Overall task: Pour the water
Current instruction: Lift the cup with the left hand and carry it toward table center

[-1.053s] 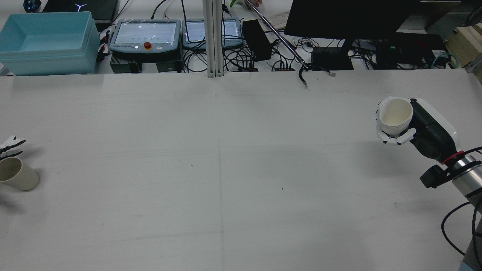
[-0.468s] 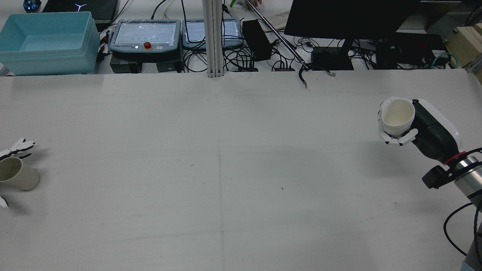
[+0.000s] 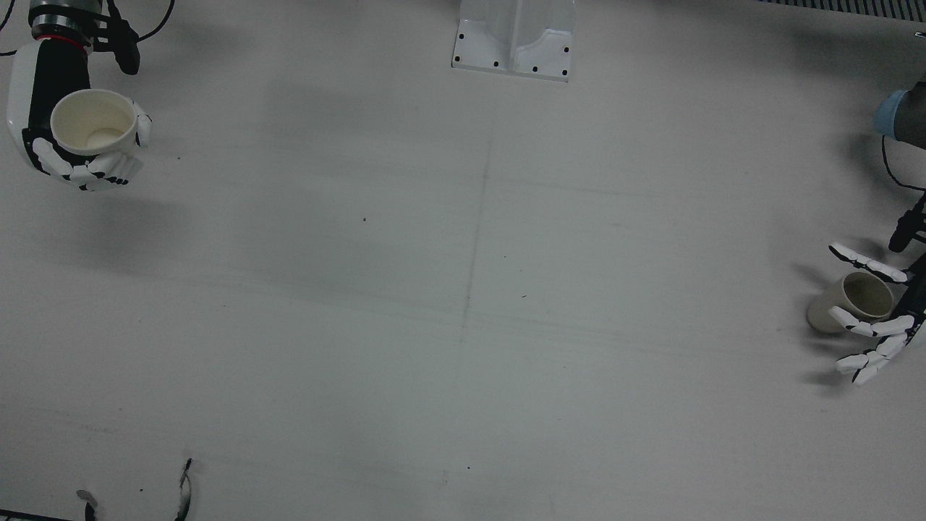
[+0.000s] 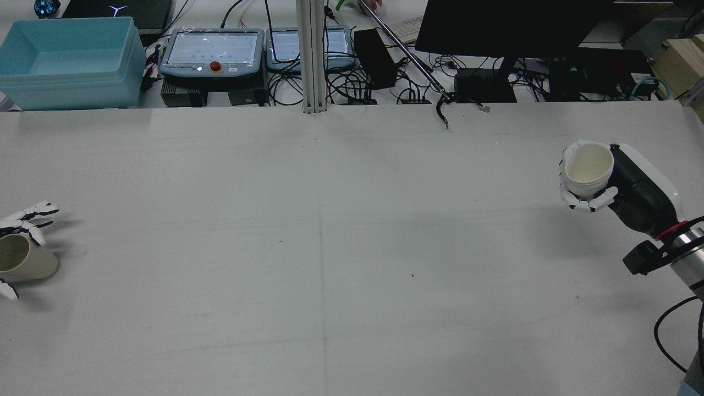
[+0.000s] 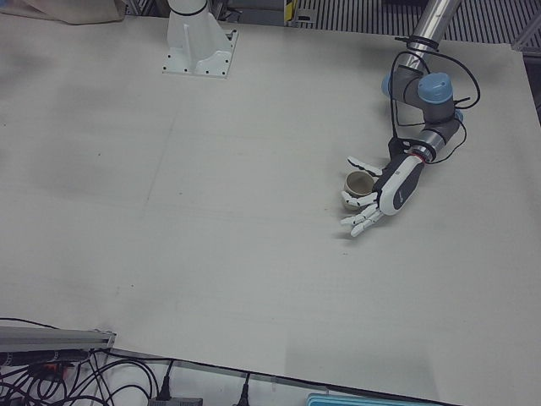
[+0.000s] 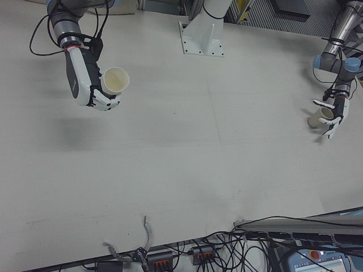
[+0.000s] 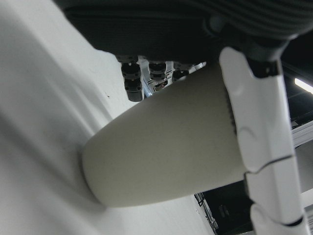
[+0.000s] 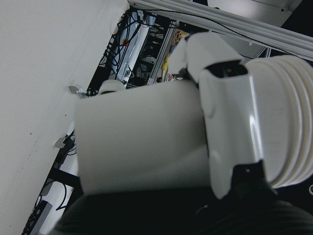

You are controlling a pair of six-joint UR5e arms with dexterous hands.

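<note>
Your right hand point(image 4: 594, 187) grips a white paper cup point(image 4: 587, 168) above the table point(image 4: 352, 247). Your left hand point(image 3: 872, 318) spreads around the beige paper cup point(image 3: 850, 302) standing upright on the table. Between them nothing stands; a reacher claw point(image 4: 448, 110) lies far off.

both hands point(image 3: 87, 155) point(image 5: 376, 199) have white segmented fingers with black joints, black palms, a red ring at the silver wrist, black cables behind.

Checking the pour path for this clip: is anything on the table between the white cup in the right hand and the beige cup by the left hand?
Nothing visible. The table between the white cup and the beige cup is bare.
</note>
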